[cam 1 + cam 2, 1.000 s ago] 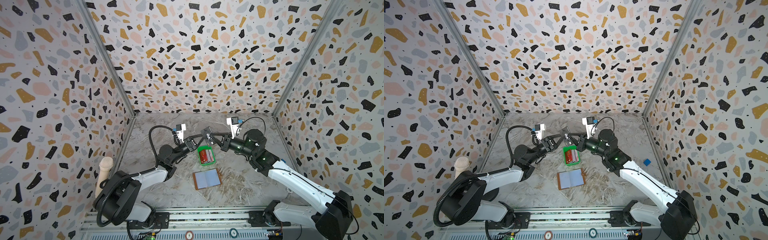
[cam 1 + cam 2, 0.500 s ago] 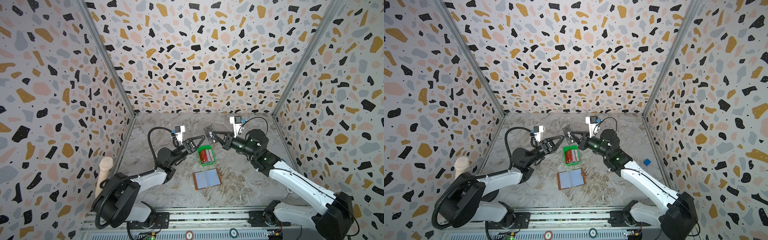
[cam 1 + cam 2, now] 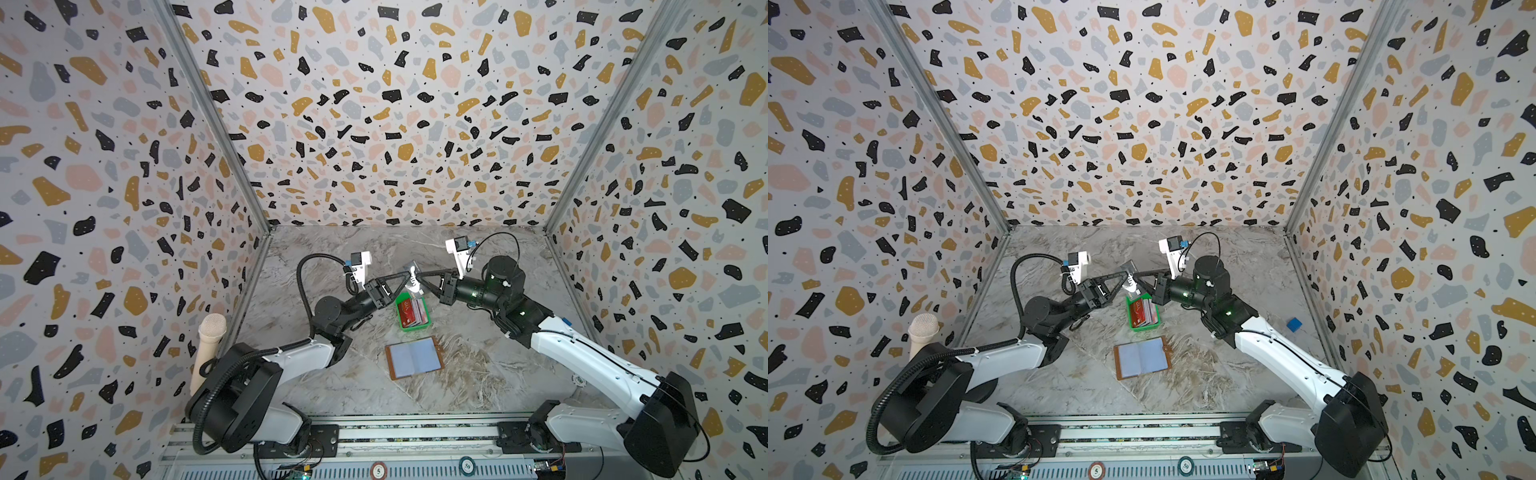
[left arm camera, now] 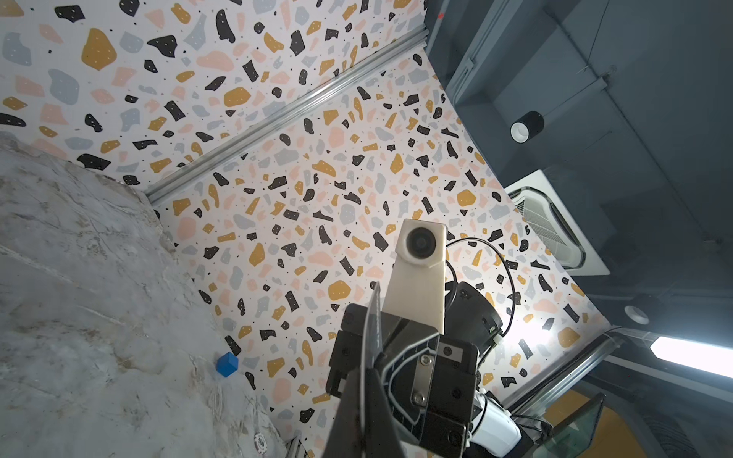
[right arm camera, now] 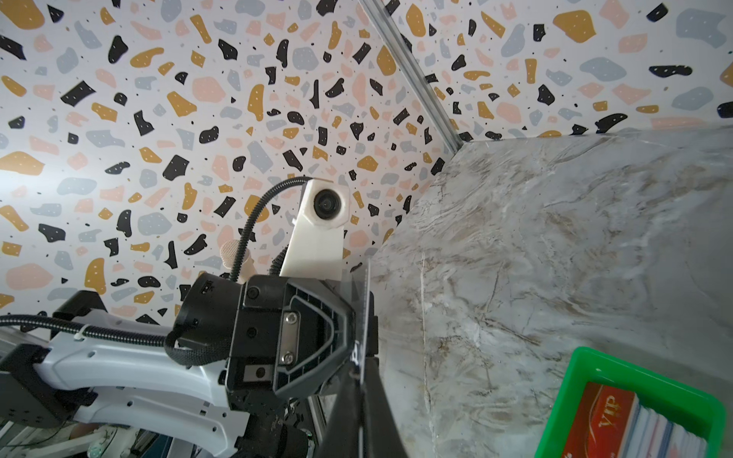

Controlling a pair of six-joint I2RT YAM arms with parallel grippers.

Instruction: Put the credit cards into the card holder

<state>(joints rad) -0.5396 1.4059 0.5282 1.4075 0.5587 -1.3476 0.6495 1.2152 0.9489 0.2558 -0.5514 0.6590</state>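
Observation:
A dark grey credit card [image 3: 412, 275] [image 3: 1130, 275] hangs in the air above the green tray [image 3: 415, 328] [image 3: 1144, 328], pinched from both sides. My left gripper [image 3: 409, 279] [image 3: 1126, 279] [image 4: 365, 396] is shut on one edge of it. My right gripper [image 3: 418, 279] [image 3: 1136, 279] [image 5: 363, 368] is shut on the opposite edge, tip to tip with the left. In the wrist views the card [image 4: 373, 325] [image 5: 367, 301] shows edge-on. More credit cards [image 3: 411, 311] [image 5: 603, 408], a red one on top, lie in the tray. The card holder [image 3: 413, 357] [image 3: 1142, 358] lies open on the table in front of the tray, sleeves up.
A small blue cube [image 3: 1294, 324] [image 4: 227, 364] sits by the right wall. A beige foam-tipped handle [image 3: 210, 345] stands against the left wall. A white chip [image 3: 578, 379] lies near the right arm. Patterned walls close in three sides.
My left gripper, open half a second ago, has come in to the card held by the right gripper and shut on it. The right gripper has shifted slightly with the card.

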